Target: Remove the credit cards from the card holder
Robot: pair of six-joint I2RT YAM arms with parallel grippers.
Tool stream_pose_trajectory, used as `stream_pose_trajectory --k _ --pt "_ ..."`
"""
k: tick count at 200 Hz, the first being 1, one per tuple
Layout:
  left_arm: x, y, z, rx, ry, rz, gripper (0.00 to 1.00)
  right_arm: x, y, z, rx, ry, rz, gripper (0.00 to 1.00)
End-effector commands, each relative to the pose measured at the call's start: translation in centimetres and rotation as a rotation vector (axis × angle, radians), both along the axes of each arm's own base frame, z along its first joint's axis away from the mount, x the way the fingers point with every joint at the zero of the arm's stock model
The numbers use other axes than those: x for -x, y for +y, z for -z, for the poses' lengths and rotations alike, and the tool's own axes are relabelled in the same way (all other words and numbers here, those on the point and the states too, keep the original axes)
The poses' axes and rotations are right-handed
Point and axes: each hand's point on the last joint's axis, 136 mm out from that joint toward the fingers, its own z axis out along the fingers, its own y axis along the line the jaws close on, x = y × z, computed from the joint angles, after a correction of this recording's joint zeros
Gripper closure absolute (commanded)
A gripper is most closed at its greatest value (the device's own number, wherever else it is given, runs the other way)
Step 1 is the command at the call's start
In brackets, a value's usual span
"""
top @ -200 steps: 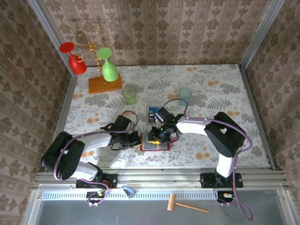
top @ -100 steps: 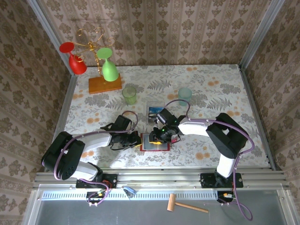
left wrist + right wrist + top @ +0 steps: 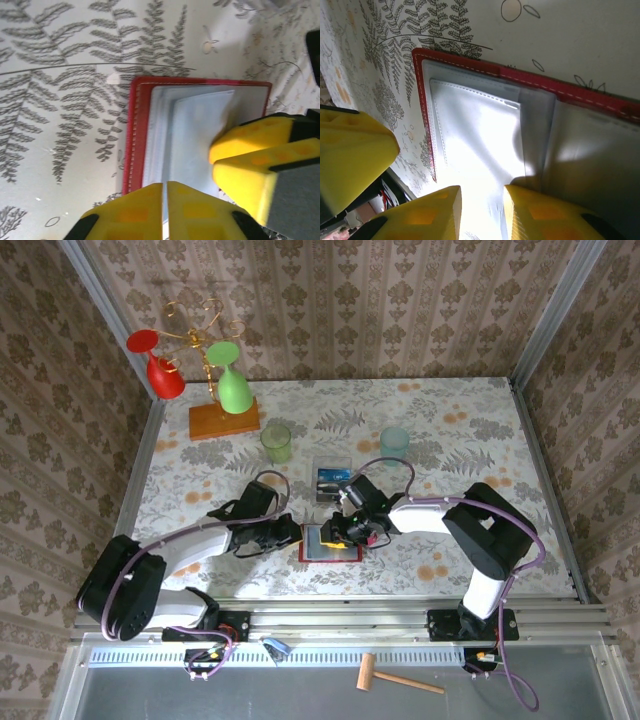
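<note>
1. Far left on the table (image 3: 470, 420), a rack on a wooden base (image 3: 223, 420) has a red glass (image 3: 163, 372) and a green glass (image 3: 233, 387) hung on it. A green cup (image 3: 276, 443) stands just nearer and to its right.
2. Right of these, toward the near edge, the left gripper (image 3: 291, 532) comes in from the left. Its yellow fingers (image 3: 130, 215) are pressed almost together at the card holder's left edge, and I cannot tell whether they nip anything.
3. Near the middle of the table, close to the near edge, the card holder (image 3: 335, 553) lies open and flat. Its red side faces down and its grey clear pockets face up. Its long axis runs left to right, about parallel to the near table edge, and the fold runs near to far.
4. The right gripper (image 3: 330, 536) comes in from the right and rests on the pockets. Its fingers (image 3: 530, 215) stand a narrow gap apart with pocket plastic showing between them.
5. Just beyond the holder sits a clear plastic box (image 3: 330, 480) with something blue inside. A pale blue cup (image 3: 395, 440) stands farther right.
</note>
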Motion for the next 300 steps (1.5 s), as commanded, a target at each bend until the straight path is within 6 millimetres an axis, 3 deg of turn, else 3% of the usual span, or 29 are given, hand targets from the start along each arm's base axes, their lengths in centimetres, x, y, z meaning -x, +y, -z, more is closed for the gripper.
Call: stream_pose_trajectory --k 1,66,175,300 --pt "-0.6 -1.1 -1.3 0.041 -0.012 -0.013 0.83 0.1 -0.5 0.3 -0.011 0.014 0.024 0.71" --pt "-0.1 -2.8 -0.1 0.046 0.029 0.023 0.77 0.0 -1.0 0.8 -0.035 0.024 0.048 0.71" --pt "0.5 -3.2 1.5 0.021 0.07 0.033 0.75 0.0 -1.1 1.1 -0.051 0.032 0.06 0.72" --pt "-0.3 -3.9 0.8 0.061 0.041 0.014 0.8 -0.2 -0.9 0.8 -0.061 0.035 0.059 0.72"
